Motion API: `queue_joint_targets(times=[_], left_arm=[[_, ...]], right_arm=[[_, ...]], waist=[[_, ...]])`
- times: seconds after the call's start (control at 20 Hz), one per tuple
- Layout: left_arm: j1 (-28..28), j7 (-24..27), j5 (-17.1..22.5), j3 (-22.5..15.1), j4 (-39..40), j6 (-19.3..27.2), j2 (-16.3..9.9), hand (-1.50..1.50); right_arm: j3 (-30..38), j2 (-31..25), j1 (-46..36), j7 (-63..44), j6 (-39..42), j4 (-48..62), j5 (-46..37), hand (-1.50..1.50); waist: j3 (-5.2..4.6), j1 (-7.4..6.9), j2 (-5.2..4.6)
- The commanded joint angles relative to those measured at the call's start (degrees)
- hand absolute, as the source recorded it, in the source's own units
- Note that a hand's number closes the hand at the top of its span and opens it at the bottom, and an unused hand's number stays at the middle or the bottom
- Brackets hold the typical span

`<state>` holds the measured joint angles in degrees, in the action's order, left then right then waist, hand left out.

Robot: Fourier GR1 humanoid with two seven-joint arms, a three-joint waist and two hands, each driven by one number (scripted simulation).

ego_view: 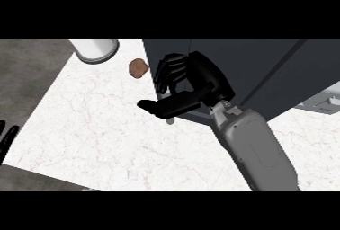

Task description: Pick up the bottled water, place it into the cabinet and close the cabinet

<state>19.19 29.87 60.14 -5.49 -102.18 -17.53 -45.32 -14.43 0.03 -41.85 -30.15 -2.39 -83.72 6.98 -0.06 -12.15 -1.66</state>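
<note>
- Your right hand [189, 83] is up against the dark cabinet [266, 72] at the far right of the bench [100, 130]. Fingers [169, 72] curled against the cabinet's left front face, thumb sticking out left. Nothing visibly held.
- Bottled water: can't see it anywhere on the bench. Probably already in the cabinet, but the inside doesn't show, so can't confirm.
- Step in hand looks like closing the cabinet. Push across the panel with the backs or flats of the fingers; don't hook the edge.
- Keep the forearm [256, 148] clear of the cabinet's near corner as you sweep.
- A small light sliver shows just below the thumb at the cabinet's lower edge, can't tell what it is; watch you don't snag it.
- Left hand [6, 137] rests at the left edge, fingers straight, released. Leave it.
- White cylinder [96, 47] and small brown lump [137, 68] sit at the far left of the cabinet, apart from your hand. Don't swing the thumb into them.
</note>
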Motion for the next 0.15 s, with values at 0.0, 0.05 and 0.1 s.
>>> queue_joint_targets(times=[0.0, 0.05, 0.1], left_arm=[[-0.05, -0.06, 0.77, 0.98, 0.77, -0.66, -0.32, -1.50], [1.20, 0.32, -0.42, 0.42, 0.94, -1.16, -0.18, -1.50], [1.04, 0.21, 0.15, 0.67, -0.11, -0.91, -0.20, -1.50]], right_arm=[[6.38, -0.03, -9.64, 2.99, -6.74, 9.51, 1.12, -1.50], [5.84, -0.03, -10.64, 2.86, -8.21, 10.10, 1.81, -1.50], [5.21, -0.03, -10.60, 3.27, -9.10, 11.18, 1.58, -1.50]], waist=[[-0.11, -0.03, -1.16], [-0.14, -0.06, -0.70], [-0.08, -0.26, -0.73]])
